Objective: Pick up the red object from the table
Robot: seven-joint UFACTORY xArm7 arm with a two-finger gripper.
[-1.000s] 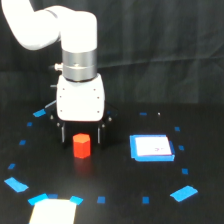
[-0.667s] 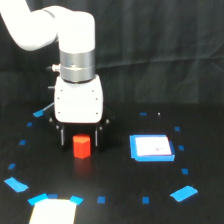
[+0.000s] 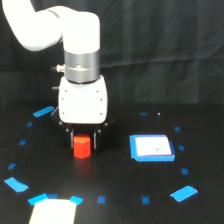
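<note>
The black table [image 3: 120,200] fills the lower frame, dotted with blue tape marks [image 3: 183,193]. Left of centre, the white arm [image 3: 60,30] hangs its claw [image 3: 83,140] with fingers apart, straddling the red object [image 3: 81,146] resting on the table.

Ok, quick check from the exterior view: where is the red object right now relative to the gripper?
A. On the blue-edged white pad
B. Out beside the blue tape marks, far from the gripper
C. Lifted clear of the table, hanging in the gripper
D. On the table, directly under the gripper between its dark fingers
D: the red object sits on the table between the dark fingers of the gripper, apart from the blue-edged white pad.
</note>
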